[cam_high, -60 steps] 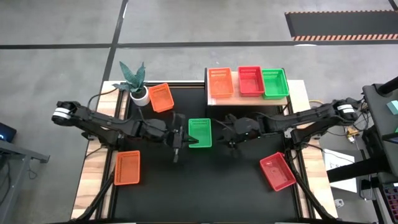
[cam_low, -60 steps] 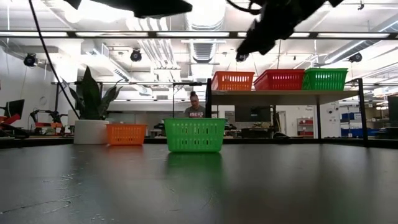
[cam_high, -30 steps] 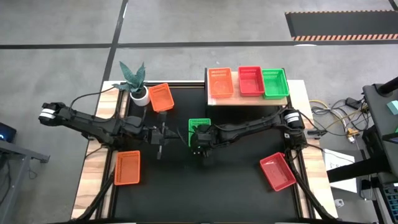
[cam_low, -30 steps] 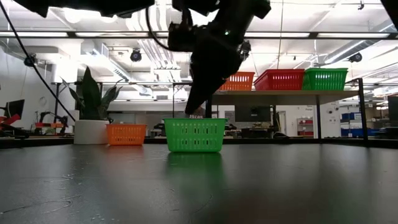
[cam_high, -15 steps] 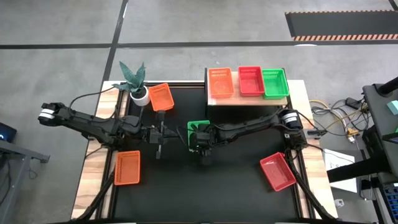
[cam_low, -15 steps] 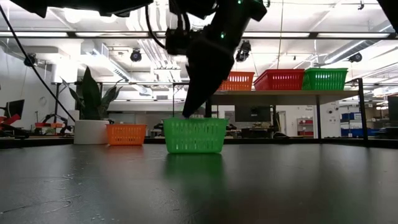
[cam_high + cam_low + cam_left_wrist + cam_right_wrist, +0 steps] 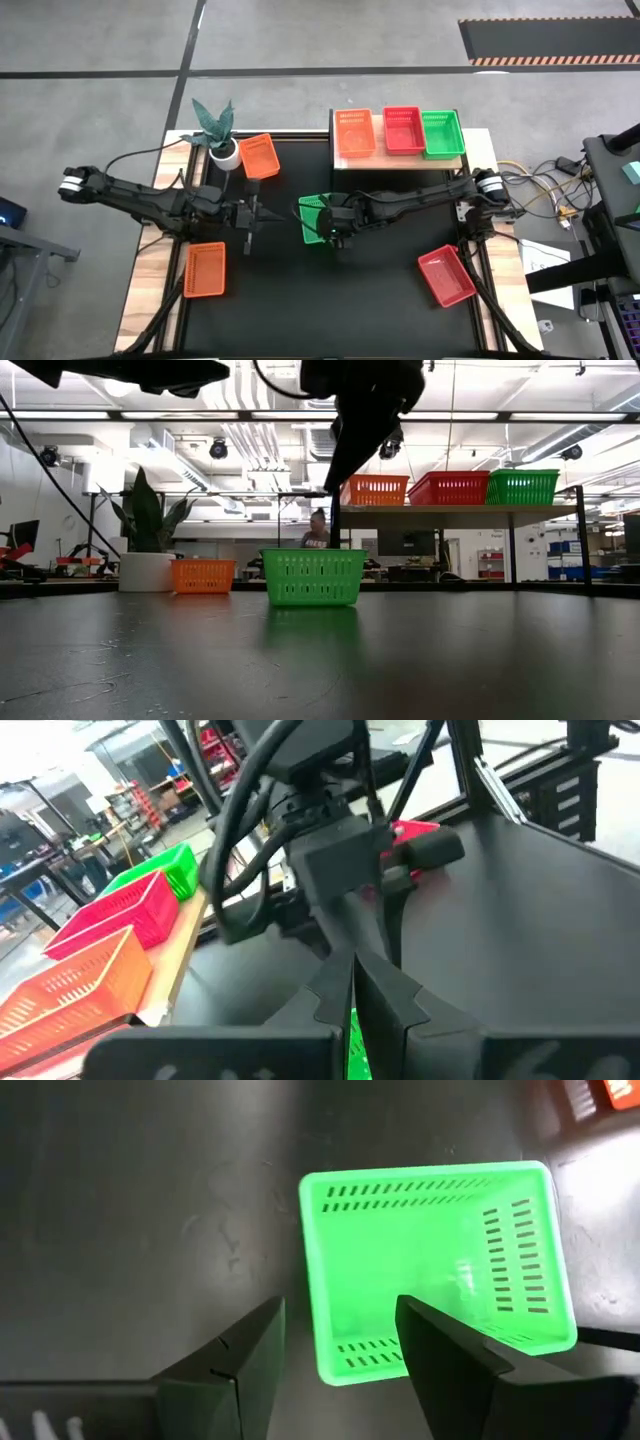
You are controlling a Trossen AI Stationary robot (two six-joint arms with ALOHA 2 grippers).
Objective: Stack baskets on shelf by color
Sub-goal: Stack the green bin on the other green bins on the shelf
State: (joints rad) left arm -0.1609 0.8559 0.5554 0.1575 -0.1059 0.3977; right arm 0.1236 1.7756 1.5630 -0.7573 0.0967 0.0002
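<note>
- i have the right tool [image 7: 335, 1355] hanging over the green basket [image 7: 316, 219] in the middle of the black worktop [image 7: 380, 300]; its fingers [image 7: 240, 1365] stand apart, one outside the basket's end wall, the other over its inside.
- from the low view that green basket [image 7: 313, 577] sits flat on the worktop, and i see the right arm above it, not touching.
- my left tool [image 7: 250, 215] waits just beside it, fingers [image 7: 335, 995] nearly together and holding nothing.
- on the wooden shelf [image 7: 340, 162] at the far edge i count three baskets side by side: orange basket [image 7: 354, 134], red basket [image 7: 403, 130], and a second green basket [image 7: 441, 134].
- loose on the worktop: an orange one [image 7: 259, 156] next to the white plant pot [image 7: 226, 153], another orange one [image 7: 205, 269] at the near left edge, and a red one [image 7: 446, 275] at the near right, tilted askew.
- a person [image 7: 316, 530] shows in the room behind, well beyond the worktop.
</note>
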